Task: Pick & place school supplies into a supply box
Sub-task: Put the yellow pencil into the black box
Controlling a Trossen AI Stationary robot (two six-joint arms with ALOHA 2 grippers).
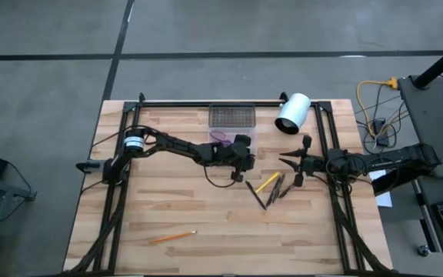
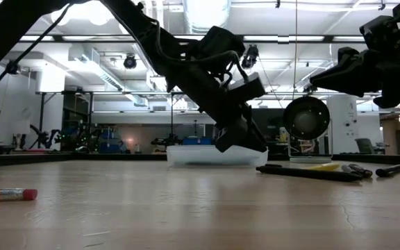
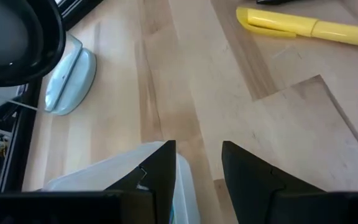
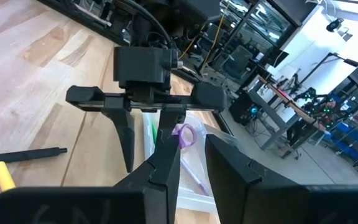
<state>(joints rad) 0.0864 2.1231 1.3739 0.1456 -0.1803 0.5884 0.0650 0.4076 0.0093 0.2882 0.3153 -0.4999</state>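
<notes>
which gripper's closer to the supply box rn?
Left. The left gripper sits at the supply box, by its near right corner. The right gripper hangs farther right, over the pens.

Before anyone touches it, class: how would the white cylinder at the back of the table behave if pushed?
The white cylinder is a lamp's head held up on a base, so it would probably slide or tip. Its dark open end suggests it is hollow, so likely light for its size. Its smooth wall may slip in a gripper.
</notes>
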